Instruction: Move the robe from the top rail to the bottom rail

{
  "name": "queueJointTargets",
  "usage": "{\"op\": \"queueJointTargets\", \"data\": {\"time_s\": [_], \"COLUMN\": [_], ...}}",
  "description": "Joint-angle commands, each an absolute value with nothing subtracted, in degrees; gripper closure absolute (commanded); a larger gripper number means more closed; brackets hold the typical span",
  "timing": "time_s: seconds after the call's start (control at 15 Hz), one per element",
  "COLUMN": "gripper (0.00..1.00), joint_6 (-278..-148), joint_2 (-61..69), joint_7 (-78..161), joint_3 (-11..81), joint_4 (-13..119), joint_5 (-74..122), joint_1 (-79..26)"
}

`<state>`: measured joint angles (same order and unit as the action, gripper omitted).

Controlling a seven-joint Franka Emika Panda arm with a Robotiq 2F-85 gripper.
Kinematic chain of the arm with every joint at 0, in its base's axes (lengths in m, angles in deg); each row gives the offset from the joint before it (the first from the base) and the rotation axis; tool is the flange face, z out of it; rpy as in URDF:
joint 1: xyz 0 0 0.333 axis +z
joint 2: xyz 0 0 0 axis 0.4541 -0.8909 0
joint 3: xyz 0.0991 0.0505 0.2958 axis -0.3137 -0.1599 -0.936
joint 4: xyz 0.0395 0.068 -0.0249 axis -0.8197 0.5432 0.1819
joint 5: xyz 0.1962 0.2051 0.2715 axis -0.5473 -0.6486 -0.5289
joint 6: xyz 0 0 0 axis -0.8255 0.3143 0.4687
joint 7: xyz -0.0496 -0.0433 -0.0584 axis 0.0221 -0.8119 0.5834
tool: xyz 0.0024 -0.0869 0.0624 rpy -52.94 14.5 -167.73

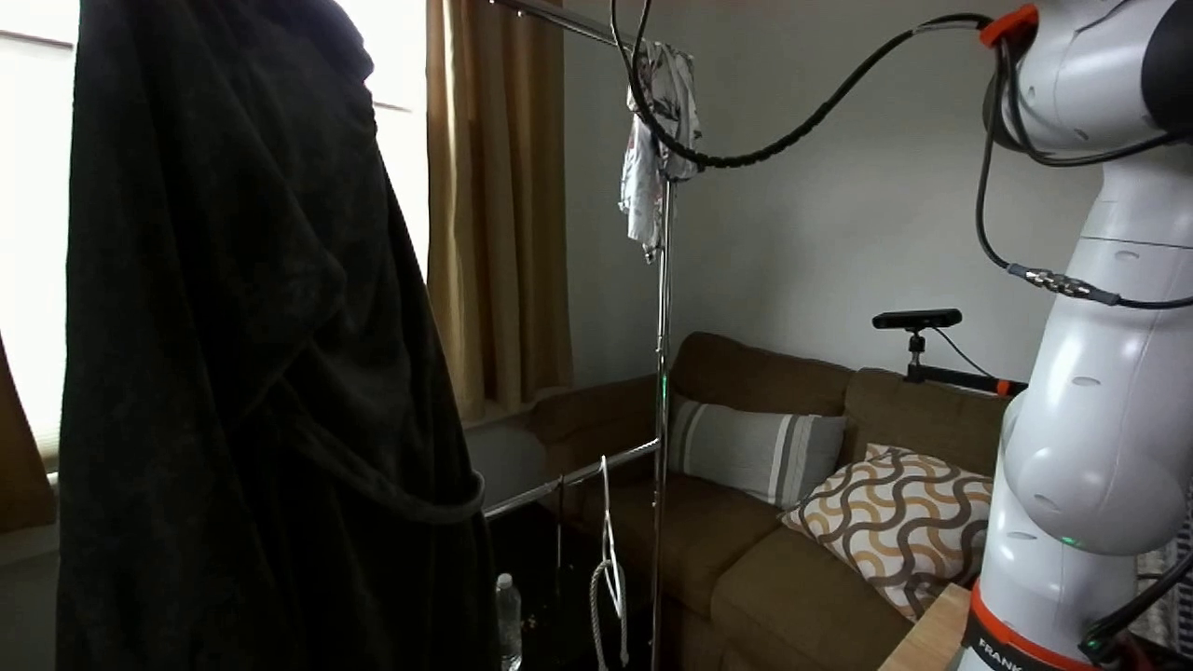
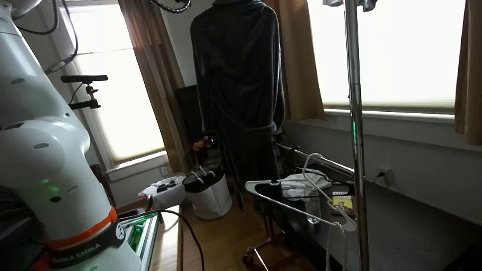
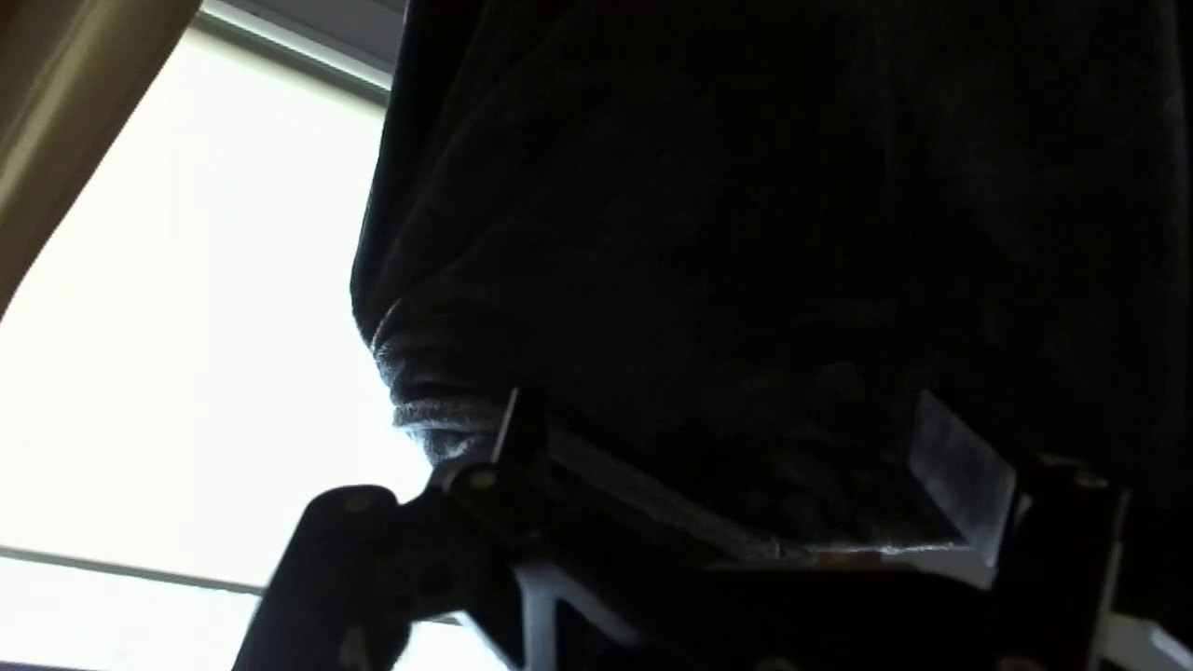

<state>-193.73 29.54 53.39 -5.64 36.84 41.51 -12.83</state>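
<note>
The robe point(image 1: 270, 326) hangs long and dark at the left in an exterior view. It also hangs full length in an exterior view point(image 2: 241, 75), its top cut off by the frame. The top rail point(image 1: 578, 22) shows only partly, at the upper edge. The bottom rail point(image 1: 578, 477) runs behind the robe, and it also shows in an exterior view point(image 2: 320, 157). In the wrist view my gripper point(image 3: 736, 447) is open, its fingers wide apart, with the robe point(image 3: 746, 233) filling the view beyond them. Contact with the fabric cannot be told. The gripper is outside both exterior views.
A pale patterned garment point(image 1: 664, 112) hangs at the rack's corner. A white hanger point(image 2: 297, 207) with a rope hangs from the bottom rail beside the rack's pole point(image 2: 356, 124). A brown sofa point(image 1: 774, 587), a dark table point(image 2: 406, 226) and a white basket point(image 2: 212, 201) stand around.
</note>
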Motion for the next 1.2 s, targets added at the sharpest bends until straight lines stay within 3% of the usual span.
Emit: {"op": "queueJointTargets", "data": {"time_s": [0.0,0.67,1.13], "gripper": [0.00,0.00,0.00], "joint_6": [-193.3,-177.5,-167.9], "joint_2": [29.0,16.9,2.8], "joint_7": [53.6,85.8,87.4], "joint_3": [-4.7,-18.3,-20.5], "joint_4": [36.3,21.2,9.9], "joint_5": [42.1,62.6,90.1], "joint_1": [-11.7,-9.2,6.8]}}
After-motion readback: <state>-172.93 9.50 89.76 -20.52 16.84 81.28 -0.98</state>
